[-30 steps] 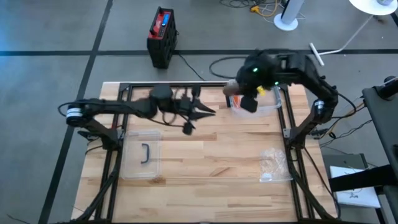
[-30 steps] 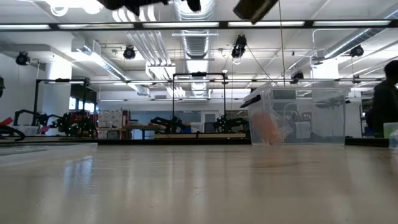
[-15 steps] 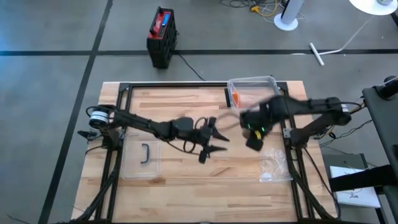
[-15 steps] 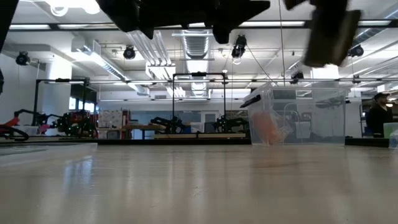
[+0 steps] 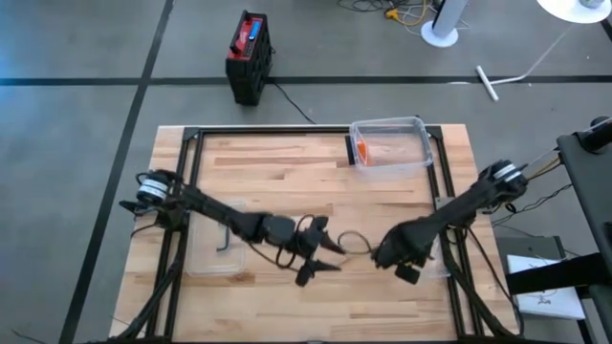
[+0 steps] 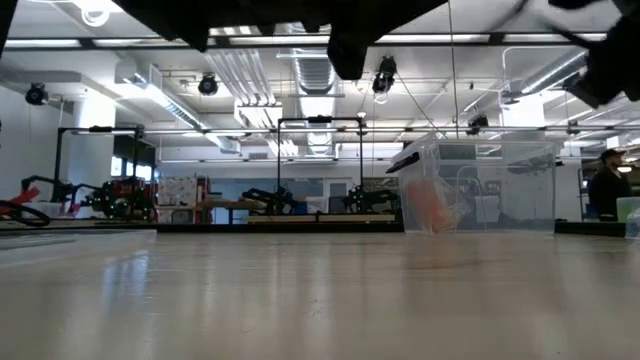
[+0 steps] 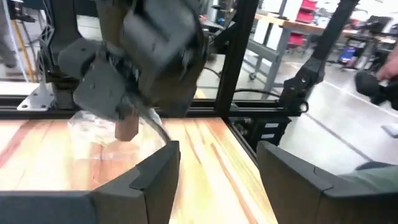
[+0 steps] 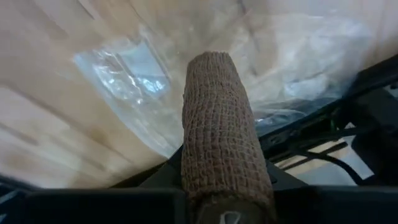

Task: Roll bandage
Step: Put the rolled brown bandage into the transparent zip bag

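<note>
While the low view cuts both arms off at its top edge, I log the brown bandage roll [image 8: 221, 143] clamped in the right gripper [image 5: 400, 260], long axis along its fingers, over clear plastic wrap [image 8: 124, 68]; left gripper [image 5: 320, 256] spread, empty, facing it.

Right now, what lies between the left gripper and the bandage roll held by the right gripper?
In the high view, only bare table and a looped cable separate the left gripper from the bandage roll in the right gripper.

The near end of the brown woven bandage roll [image 8: 221, 143] is cut off at the picture's edge, and the right claw [image 7: 127, 127] is blurred.
</note>
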Robot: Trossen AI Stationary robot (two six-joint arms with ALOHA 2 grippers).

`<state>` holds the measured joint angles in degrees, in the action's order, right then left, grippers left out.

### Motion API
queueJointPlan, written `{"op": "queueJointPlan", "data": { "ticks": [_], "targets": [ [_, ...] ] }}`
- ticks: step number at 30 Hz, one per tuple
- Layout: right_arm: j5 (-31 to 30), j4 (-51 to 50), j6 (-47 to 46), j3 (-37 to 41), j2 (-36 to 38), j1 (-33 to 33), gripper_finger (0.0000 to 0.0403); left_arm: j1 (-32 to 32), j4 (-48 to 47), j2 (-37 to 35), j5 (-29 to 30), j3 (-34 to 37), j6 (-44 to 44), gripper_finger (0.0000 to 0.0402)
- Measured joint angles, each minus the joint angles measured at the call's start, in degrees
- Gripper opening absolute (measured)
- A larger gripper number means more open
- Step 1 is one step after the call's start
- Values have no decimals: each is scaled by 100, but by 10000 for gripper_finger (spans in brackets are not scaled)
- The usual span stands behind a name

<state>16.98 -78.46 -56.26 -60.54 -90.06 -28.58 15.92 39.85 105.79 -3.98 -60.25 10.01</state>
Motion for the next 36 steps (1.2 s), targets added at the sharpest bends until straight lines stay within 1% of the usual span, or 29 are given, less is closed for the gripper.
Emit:
{"op": "queueJointPlan", "data": {
  "ticks": [3, 7, 9, 11, 14, 16, 19, 21, 23, 27, 31, 34, 36],
  "targets": [
    [-22, 310, 127, -75, -423, -50, 54, 351, 75, 65, 565, -9, 1, 206],
    [-523, 1271, 733, -665, -863, 92, 54, 694, 73, 73, 1030, -66, 38, 206],
    [-964, 1646, 1116, -1082, -1001, 194, 54, 817, 73, 73, 1202, -84, 115, 206],
    [-1451, 1723, 1487, -1567, -1072, 290, 54, 914, 102, 73, 1371, -94, 253, 206],
    [-2334, 1501, 1819, -2160, -1009, 302, 54, 1030, 111, 69, 1538, -109, 467, 206],
    [-2750, 1121, 1847, -2347, -890, 283, 54, 1077, 75, 96, 1771, -109, 534, 206],
    [-3147, 722, 1512, -2316, -666, 127, 53, 1090, 91, 250, 1998, -125, 532, 206],
    [-3205, 602, 1222, -2197, -538, -51, 53, 1036, 109, 402, 2017, -165, 530, 206],
    [-3206, 577, 938, -2086, -425, -286, 53, 972, 45, 646, 2017, -367, 528, 206],
    [-3304, 380, 292, -1969, -281, -698, 53, 846, -330, 1309, 1994, -1147, 259, 206],
    [-3345, -125, -384, -1951, -167, -962, 53, 741, -1115, 1918, 1993, -2112, 52, 206],
    [-3377, -542, -878, -1936, -153, -1156, 53, 692, -1734, 2162, 1916, -2637, 2, 206],
    [-3411, -816, -1121, -1934, -152, -1297, 53, 694, -2083, 2174, 1901, -2794, -89, 206]
  ]
}}
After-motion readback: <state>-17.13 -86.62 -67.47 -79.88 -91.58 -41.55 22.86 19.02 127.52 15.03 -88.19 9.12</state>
